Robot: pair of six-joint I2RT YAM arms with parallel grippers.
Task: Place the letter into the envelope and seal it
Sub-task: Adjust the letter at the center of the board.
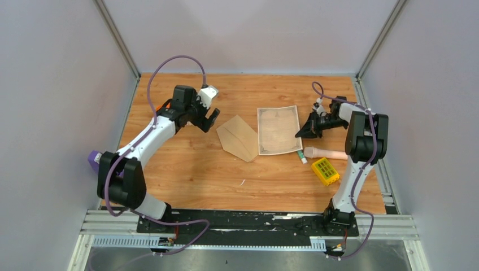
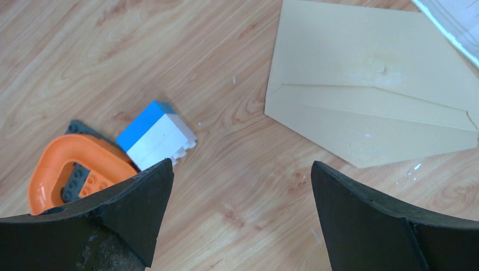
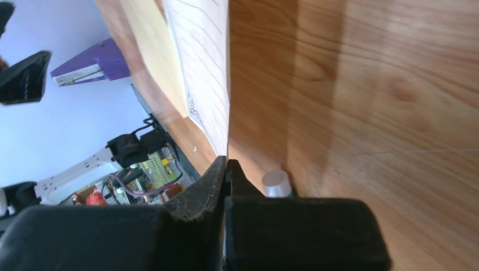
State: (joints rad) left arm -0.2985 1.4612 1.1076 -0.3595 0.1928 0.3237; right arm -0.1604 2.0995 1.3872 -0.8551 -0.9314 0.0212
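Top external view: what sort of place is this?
Probably a lab robot test cell: the left arm and right arm are bolted to a rail at the near edge of the wooden table, plain pale panels wall it in, and props like the envelope and letter lie out.

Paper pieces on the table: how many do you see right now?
2. The envelope lies mid-table, ahead of the left fingers; the letter lies just right of it, its right edge at the shut right fingers. Nothing looks hidden.

A robot lab cell: plain grey walls (image 1: 51, 84), aluminium rails (image 1: 107, 224), wooden tabletop (image 1: 197, 175).
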